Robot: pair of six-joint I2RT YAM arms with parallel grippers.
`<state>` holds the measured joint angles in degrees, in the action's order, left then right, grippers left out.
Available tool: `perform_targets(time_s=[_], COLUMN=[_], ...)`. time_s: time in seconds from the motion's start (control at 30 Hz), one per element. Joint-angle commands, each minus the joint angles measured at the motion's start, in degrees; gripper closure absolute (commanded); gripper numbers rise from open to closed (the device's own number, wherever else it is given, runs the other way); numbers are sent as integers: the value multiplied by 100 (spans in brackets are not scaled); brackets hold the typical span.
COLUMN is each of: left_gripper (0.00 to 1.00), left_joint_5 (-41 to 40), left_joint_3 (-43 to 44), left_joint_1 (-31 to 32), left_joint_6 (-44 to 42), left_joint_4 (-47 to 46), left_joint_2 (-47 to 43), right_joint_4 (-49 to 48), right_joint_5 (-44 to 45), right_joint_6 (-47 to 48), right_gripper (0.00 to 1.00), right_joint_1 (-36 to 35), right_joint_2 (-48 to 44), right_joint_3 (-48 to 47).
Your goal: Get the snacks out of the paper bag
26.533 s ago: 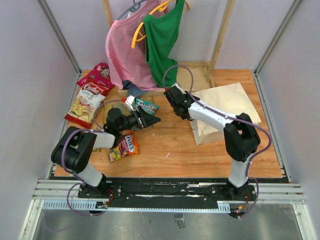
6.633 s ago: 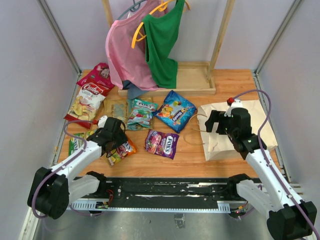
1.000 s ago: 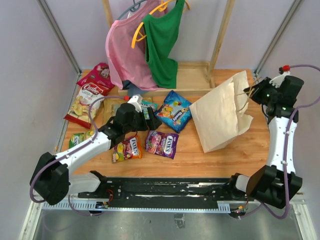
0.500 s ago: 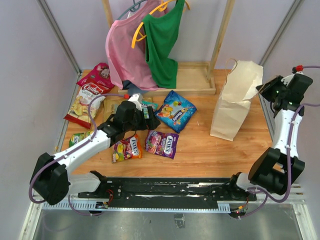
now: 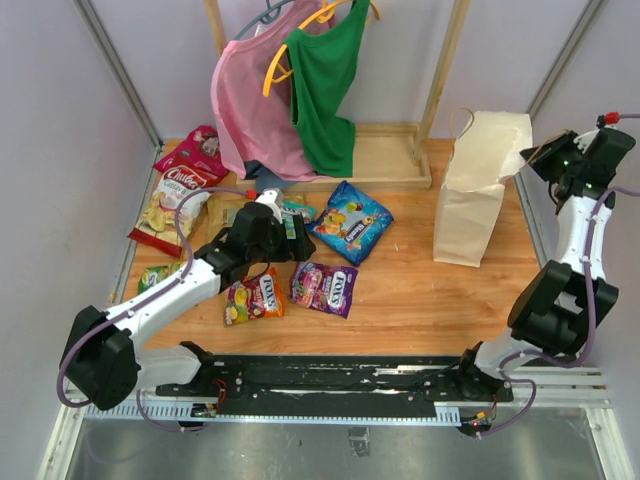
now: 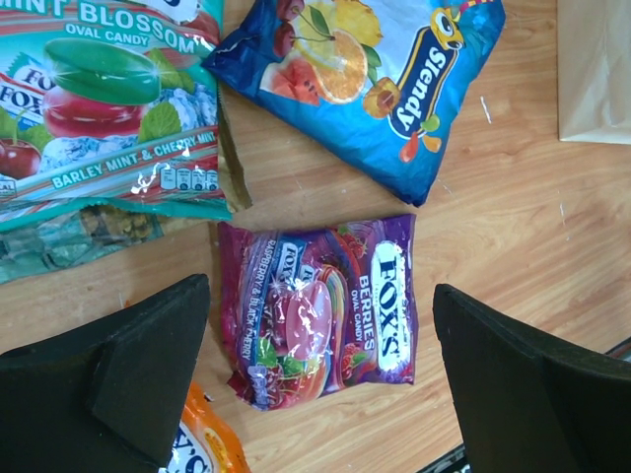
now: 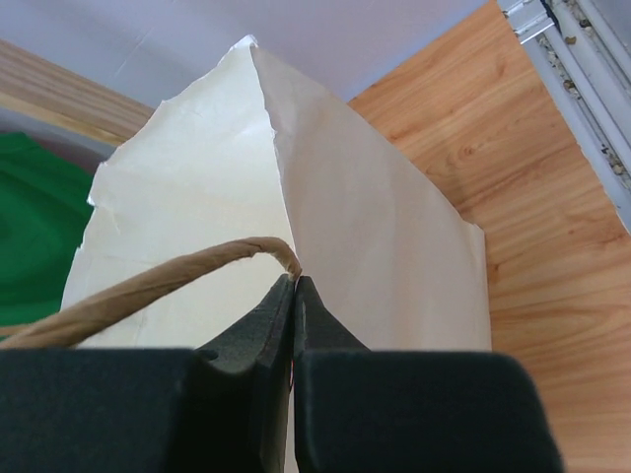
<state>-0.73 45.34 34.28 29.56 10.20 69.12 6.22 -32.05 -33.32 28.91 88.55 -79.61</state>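
Observation:
The cream paper bag [image 5: 475,185] hangs upright at the right of the table, its bottom near the wood. My right gripper [image 5: 535,160] is shut on its twisted loop handle [image 7: 148,281], at the bag's top edge [image 7: 325,227]; in the right wrist view the right gripper [image 7: 295,279] pinches where handle meets paper. Snacks lie on the table: a purple packet [image 5: 324,288], a blue one [image 5: 350,222], an orange one [image 5: 255,298], a teal one [image 6: 108,108]. My left gripper [image 6: 317,296] stands open above the purple packet [image 6: 325,305], touching nothing.
More packets lie at the far left: a red one [image 5: 193,150], a white and red one [image 5: 172,205], a green one [image 5: 155,277]. A pink garment [image 5: 255,110] and a green garment [image 5: 325,85] hang over a wooden rack base [image 5: 385,160]. Metal rails edge the table.
The right arm has raised the bag by its handle and carried it right and back, from slanting over the table to hanging upright. The left arm has swung and its gripper has turned.

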Motion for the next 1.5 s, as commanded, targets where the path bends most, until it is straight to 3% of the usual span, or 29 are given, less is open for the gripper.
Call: perform_targets(time_s=[0.0,0.1,0.17,0.27,0.5,0.77,1.0,1.2,1.47], left_gripper=[0,0,0,0,1,0,0,0,2], left_joint_5=[-279,-338,-340,-346,-401,-323,-300,-309,20], left_joint_3=[274,307,301,283,300,268,238,142,317], left_joint_1=[17,21,17,17,17,17,17,17,26], left_joint_6=[-191,-205,-199,-187,-207,-171,-182,-156,-16], left_joint_4=[176,209,206,210,241,132,113,87,-201], left_joint_2=[-162,-140,-127,-111,-110,18,27,-95,195], right_joint_4=[-426,-271,-204,-127,281,858,862,894,1240], right_joint_5=[-267,-392,-373,-247,-162,130,840,416,769], right_joint_6=[-385,-352,-307,-238,-80,259,551,511,962], right_gripper=[97,92,82,48,2,1,1,1,1], right_joint_1=[77,80,78,80,80,72,-216,-254,-1272], right_joint_2=[263,481,503,401,28,-962,-2274,-1970,-1347], right_joint_3=[-455,-823,-921,-931,-1206,-1484,-689,-696,-1348])
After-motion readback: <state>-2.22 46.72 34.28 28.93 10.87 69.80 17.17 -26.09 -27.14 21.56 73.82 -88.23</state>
